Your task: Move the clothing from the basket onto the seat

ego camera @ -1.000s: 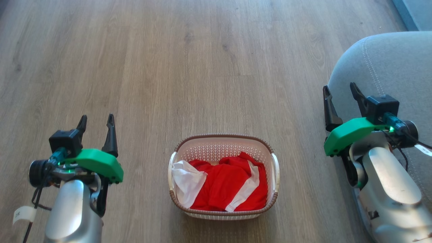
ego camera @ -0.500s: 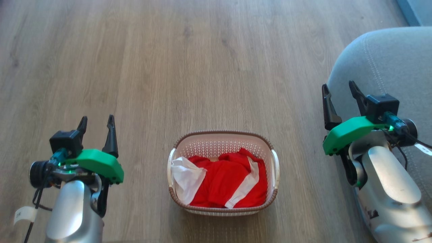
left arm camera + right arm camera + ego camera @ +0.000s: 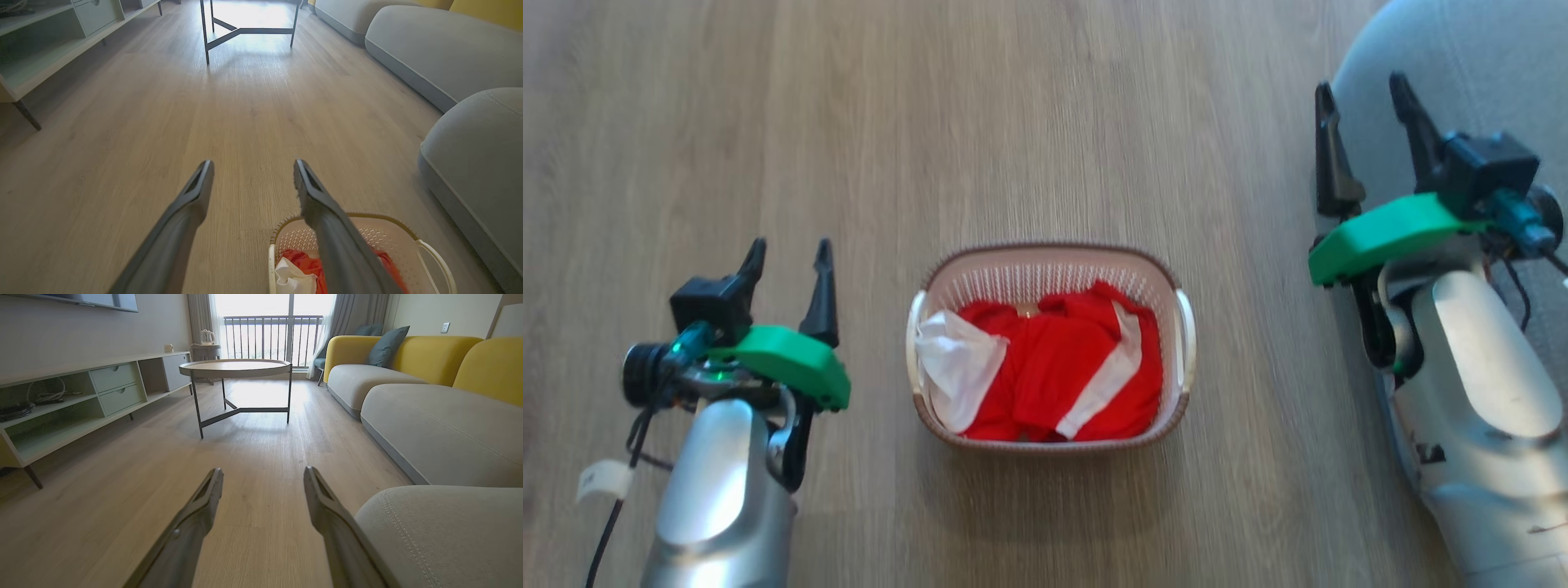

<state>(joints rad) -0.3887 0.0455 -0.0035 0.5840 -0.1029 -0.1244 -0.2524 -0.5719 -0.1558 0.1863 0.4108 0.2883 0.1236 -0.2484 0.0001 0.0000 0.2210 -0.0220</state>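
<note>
Head view: left gripper [image 3: 791, 245], right gripper [image 3: 1361, 83] spread, flank basket [image 3: 1054, 245], right seemingly above seat [image 3: 1486, 57]

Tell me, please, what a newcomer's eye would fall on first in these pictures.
The bright red and white clothing lies bunched in the basket, on the wood floor at the centre of the head view. On either side hang the left gripper and the right gripper, both open and empty. The grey seat curves into the upper right corner.
</note>
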